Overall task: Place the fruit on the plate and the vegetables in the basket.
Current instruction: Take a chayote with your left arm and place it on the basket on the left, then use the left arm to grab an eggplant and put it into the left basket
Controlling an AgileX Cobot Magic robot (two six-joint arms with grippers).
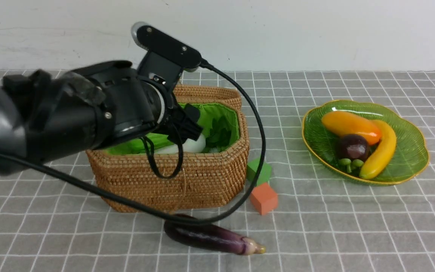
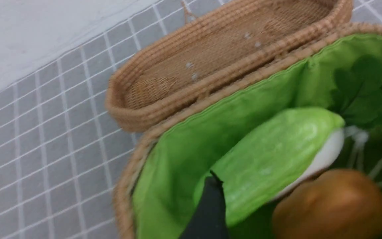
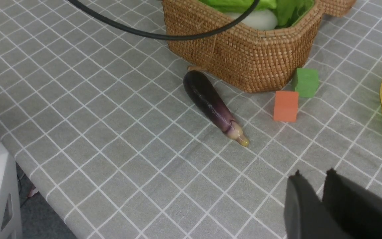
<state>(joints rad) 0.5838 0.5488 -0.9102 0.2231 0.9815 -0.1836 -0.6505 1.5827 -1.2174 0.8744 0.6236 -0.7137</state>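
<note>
The left gripper (image 1: 189,126) hung above the basket (image 1: 210,177), its jaws spread wide around nothing, one finger just beside the light green vegetable (image 2: 270,162) lying there. The eggplant (image 3: 211,103) lay just outside the basket's near wall, well apart from the right gripper (image 3: 313,176), which was nearly closed and empty.

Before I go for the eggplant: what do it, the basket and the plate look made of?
Long purple eggplant: smooth, glossy skin with streaked highlights; real or plastic, cannot tell.
Tan oblong basket: woven rattan-like cane, matt, visible coiled rows, green cloth lining.
Green scalloped plate: probably glass, translucent, ribbed, shiny, gold rim.
</note>
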